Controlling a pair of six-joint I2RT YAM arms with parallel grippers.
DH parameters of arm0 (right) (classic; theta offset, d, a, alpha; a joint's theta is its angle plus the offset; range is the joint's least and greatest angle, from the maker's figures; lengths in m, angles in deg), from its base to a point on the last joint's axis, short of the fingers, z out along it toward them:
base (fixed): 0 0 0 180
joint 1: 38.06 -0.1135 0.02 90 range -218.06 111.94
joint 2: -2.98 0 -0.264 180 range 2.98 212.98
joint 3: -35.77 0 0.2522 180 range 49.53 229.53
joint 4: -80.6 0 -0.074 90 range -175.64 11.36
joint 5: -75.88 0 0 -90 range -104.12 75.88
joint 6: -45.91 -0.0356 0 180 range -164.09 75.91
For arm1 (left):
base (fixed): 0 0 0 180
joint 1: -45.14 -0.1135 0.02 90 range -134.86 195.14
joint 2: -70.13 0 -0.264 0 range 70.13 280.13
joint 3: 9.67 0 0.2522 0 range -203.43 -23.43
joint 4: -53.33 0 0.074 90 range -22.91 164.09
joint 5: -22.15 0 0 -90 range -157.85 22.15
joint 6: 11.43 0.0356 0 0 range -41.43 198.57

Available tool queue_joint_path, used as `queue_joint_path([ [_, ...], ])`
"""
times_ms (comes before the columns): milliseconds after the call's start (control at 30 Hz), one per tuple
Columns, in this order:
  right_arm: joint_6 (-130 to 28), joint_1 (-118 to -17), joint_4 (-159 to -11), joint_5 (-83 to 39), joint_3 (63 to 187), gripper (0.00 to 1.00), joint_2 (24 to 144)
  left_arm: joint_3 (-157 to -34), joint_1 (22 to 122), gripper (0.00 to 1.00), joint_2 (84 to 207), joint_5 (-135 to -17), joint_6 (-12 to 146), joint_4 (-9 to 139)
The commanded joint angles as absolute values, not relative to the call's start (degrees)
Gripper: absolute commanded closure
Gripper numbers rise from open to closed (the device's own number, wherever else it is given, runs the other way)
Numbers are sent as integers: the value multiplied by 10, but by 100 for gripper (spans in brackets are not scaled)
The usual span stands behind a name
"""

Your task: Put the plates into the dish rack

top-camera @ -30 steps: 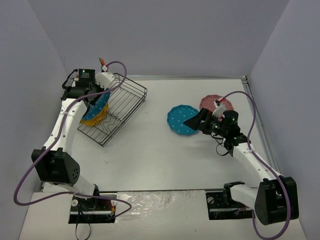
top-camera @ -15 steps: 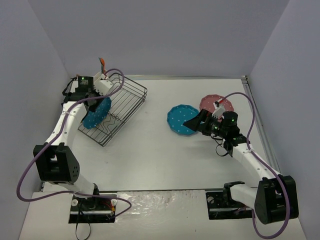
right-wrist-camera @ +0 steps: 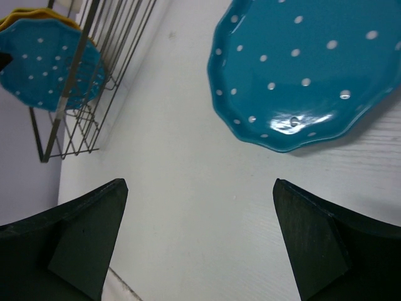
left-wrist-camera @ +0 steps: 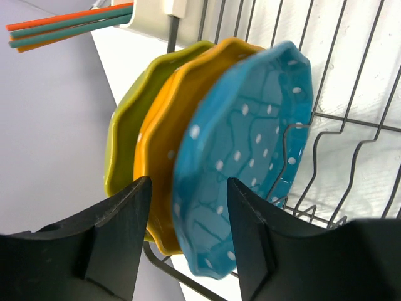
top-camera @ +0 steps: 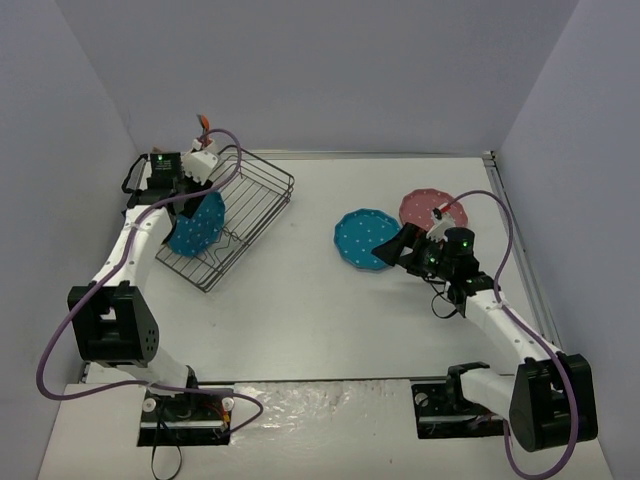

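The dish rack (top-camera: 245,205) stands at the back left and holds three plates upright in a row: a yellow-green one (left-wrist-camera: 123,132), an orange one (left-wrist-camera: 164,119) and a teal one (left-wrist-camera: 250,132). My left gripper (left-wrist-camera: 188,210) is open at the rack's left end, its fingers straddling the lower rims of the orange and teal plates. From above, the racked teal plate (top-camera: 197,223) sits just below that gripper (top-camera: 195,188). A second teal plate (top-camera: 364,239) and a pink plate (top-camera: 430,207) lie flat on the table. My right gripper (right-wrist-camera: 199,188) hangs wide open and empty just short of the flat teal plate (right-wrist-camera: 307,75).
A white caddy (left-wrist-camera: 156,19) with orange and teal utensils (left-wrist-camera: 62,24) sits at the rack's far corner. The rack's wavy wire dividers (left-wrist-camera: 326,144) run to the right of the plates. Walls close in behind and on both sides.
My left gripper swung the teal plate upright beside the orange one, and its jaws have parted from it. The right arm has hardly moved.
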State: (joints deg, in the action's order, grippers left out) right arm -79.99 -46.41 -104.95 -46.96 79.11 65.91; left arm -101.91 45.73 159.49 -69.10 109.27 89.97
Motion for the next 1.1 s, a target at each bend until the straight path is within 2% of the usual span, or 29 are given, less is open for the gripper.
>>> queue_joint_path([
  [0,-771,-461,-1026,-381,807,2,633,-1043,455,48,1569,-684,1067,853],
  [267,-777,-462,-993,-273,819,3,669,-1078,475,38,1514,-660,971,869],
  [467,-778,-472,-967,-197,858,4,730,-1048,510,15,1414,-634,794,883],
  [633,-774,-499,-957,-149,895,5,788,-999,514,4,1351,-650,717,903],
  [833,-807,-533,-947,-89,935,12,862,-874,514,3,1265,-646,648,882],
  [1067,-841,-551,-947,-58,967,18,941,-786,515,3,1215,-679,586,861],
])
